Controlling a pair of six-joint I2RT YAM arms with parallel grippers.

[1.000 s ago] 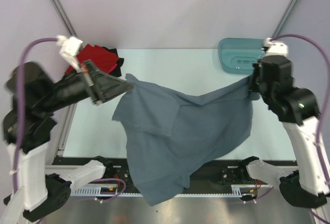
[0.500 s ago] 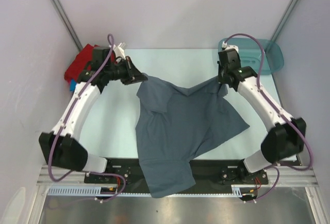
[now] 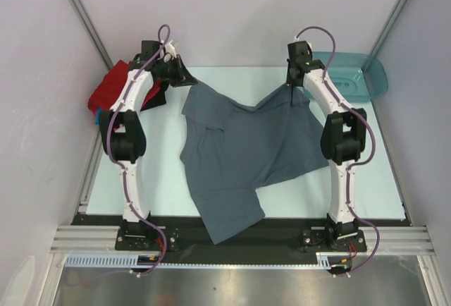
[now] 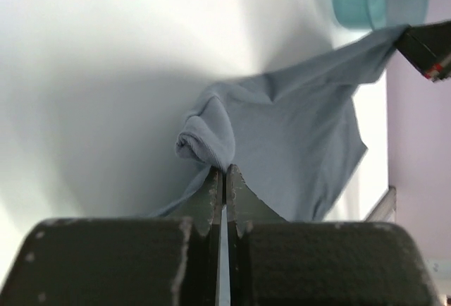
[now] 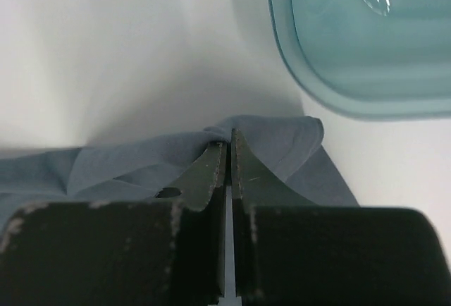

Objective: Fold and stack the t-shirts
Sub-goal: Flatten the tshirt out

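The left gripper [image 3: 184,78] and the right gripper [image 3: 290,89] are both reaching to the far side of the table [image 3: 151,179]. Each one is closed tightly on a fold of the grey-blue t-shirt [image 3: 246,144]. In the wrist views the jaws are almost meeting, with only a thin pinch of cloth between them.

The two grippers are holding the far edge of the shirt at two points, one to the left and one to the right. The edge is sagging a little between them. I think they are holding it this way to spread the shirt flat and wide, so that it can be folded after.

The rest of the shirt is lying on the middle of the table. It is not yet flat: there are wrinkles, and one sleeve is folding over itself on the left side. The near part is hanging over the near edge of the table, onto the black rail between the arm bases.

The red shirt [image 3: 109,91] is waiting in a loose pile at the far left corner, together with some black and blue cloth. The teal tub [image 3: 356,79] is standing at the far right corner, just beside the right gripper, and it is not touching the shirt.

The folding itself seems not begun. The next move probably needs the far edge laid down without new wrinkles.
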